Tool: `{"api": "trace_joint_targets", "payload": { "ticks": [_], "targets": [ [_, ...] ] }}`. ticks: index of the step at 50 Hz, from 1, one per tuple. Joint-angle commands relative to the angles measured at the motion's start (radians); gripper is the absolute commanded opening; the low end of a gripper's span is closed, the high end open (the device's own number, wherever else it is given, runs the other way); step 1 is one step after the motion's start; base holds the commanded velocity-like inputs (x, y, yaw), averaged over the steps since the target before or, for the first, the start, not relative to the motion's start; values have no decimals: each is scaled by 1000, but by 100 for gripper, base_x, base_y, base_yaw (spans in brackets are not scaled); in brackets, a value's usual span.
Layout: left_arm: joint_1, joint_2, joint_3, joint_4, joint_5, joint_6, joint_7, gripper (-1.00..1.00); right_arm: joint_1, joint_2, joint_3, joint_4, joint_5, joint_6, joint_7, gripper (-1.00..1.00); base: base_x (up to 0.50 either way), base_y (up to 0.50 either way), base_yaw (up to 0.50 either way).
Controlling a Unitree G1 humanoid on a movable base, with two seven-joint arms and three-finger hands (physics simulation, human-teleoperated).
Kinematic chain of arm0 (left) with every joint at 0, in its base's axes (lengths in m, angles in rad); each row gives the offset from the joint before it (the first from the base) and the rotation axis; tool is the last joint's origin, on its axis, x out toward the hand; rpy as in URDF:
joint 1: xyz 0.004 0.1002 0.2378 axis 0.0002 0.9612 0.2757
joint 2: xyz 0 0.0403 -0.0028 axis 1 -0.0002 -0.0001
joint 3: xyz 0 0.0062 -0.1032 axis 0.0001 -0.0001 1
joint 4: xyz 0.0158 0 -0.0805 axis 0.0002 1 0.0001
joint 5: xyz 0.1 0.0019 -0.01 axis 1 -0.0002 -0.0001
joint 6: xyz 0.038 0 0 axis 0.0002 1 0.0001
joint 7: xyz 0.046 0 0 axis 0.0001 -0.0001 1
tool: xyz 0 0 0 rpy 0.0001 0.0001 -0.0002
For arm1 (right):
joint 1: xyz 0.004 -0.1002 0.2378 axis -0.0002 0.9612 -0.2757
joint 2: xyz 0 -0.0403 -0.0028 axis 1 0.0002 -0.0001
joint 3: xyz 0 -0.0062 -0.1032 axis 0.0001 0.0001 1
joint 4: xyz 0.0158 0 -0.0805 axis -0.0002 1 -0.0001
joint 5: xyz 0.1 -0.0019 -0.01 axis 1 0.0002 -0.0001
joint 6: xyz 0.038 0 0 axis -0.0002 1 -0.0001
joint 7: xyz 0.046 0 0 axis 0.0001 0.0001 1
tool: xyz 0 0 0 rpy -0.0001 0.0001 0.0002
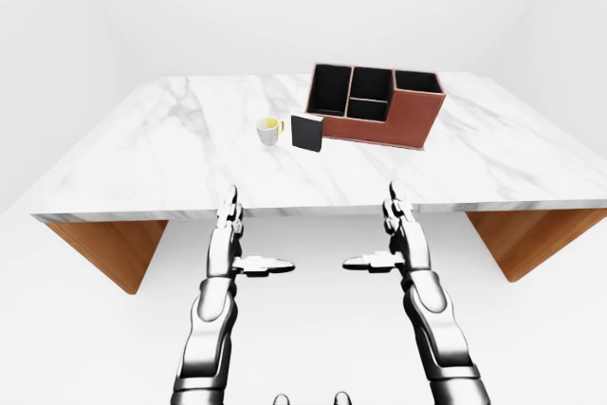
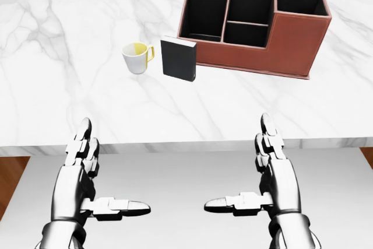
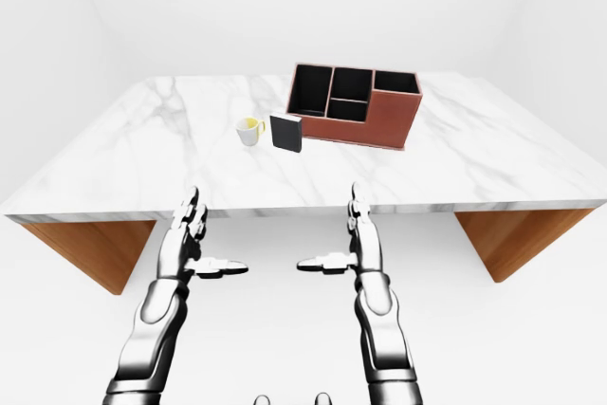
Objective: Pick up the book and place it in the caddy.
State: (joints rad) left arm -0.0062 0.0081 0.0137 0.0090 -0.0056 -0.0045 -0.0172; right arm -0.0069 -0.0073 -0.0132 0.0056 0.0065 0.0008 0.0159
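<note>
A black book point(image 2: 178, 58) stands upright on the marble table point(image 2: 64, 91), just left of the caddy's lower-left corner in the head view. The brown caddy point(image 2: 291, 45) has several black compartments, all seemingly empty, and sits at the upper right. My left hand point(image 2: 104, 173) and right hand point(image 2: 247, 170) hover low in the view, below the table's near edge. Both are open, fingers pointing up and thumbs turned inward toward each other, and both are well short of the book. Neither holds anything.
A white mug point(image 2: 137, 58) with a yellow inside stands just left of the book. The table rests on wooden supports point(image 1: 109, 248) at either end. White floor and walls surround it.
</note>
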Motion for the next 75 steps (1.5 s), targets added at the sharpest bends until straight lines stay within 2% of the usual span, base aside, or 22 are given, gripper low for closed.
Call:
{"api": "trace_joint_targets", "payload": {
  "ticks": [1,7,12,20,31,35,43,48,57,59,73,75],
  "targets": [
    [-21,15,19,29,-12,-12,-41,100,-25,-13,-20,26,5,-4,27,100,0,0,0],
    [-28,17,22,35,-9,-9,-44,100,-31,-15,-17,36,-5,-4,31,100,0,0,0],
    [-38,19,23,51,-3,-18,-47,100,-41,-17,-18,49,-12,-10,29,100,0,0,0],
    [-70,27,34,75,1,-18,-47,100,-42,-16,-9,28,-30,8,32,100,0,0,0],
    [-95,38,36,52,16,14,-60,100,-65,-24,-12,-11,-56,55,44,100,0,0,0],
    [-105,44,38,30,25,35,-71,100,-81,-31,-14,-27,-72,78,49,100,0,0,0],
    [-124,53,47,30,37,50,-92,100,-95,-40,-16,-52,-107,86,69,100,0,0,0],
    [-142,63,53,45,49,48,-103,100,-118,-38,-35,-68,-98,86,74,100,0,0,0],
    [-219,87,69,97,49,84,-121,100,-171,-61,-35,-62,-140,86,78,100,0,0,0],
    [-261,100,77,133,46,89,-130,100,-191,-69,-32,-51,-158,86,88,100,0,0,0],
    [-396,150,103,204,25,92,-155,100,-344,-119,-75,25,-171,86,99,100,0,0,0],
    [-418,158,109,211,15,92,-156,100,-387,-135,-83,-37,-169,86,120,100,0,0,0]
  ]
}}
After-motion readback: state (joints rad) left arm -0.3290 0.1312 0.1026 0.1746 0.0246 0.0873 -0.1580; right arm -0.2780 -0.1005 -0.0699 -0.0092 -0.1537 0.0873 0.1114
